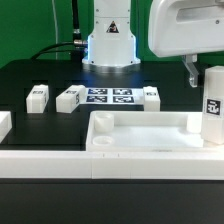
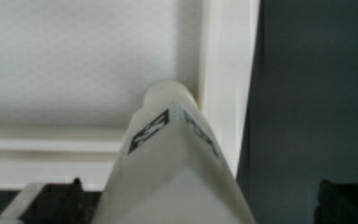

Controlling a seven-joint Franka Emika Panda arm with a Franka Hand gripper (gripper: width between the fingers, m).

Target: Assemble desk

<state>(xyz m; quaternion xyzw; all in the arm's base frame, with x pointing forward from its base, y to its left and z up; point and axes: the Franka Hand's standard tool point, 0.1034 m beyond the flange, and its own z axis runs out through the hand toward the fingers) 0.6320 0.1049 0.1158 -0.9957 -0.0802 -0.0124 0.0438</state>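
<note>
Pincer (image 2: 179, 205) wide open, holding nothing; white tagged leg (image 1: 212, 106) upright on desk slab (image 1: 140, 135) (corner).

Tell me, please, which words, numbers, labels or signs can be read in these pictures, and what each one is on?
No readable words, numbers or brand names anywhere.
Upright desk leg: black-and-white square tag, a pattern, no text.
Loose legs on the table: similar tags, too small to make out.
Marker board: tag patterns only, no lettering.

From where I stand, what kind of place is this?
Probably a robotics test bench: a robot arm's base on a black table, a marker board, and loose white desk parts carrying square tags.
</note>
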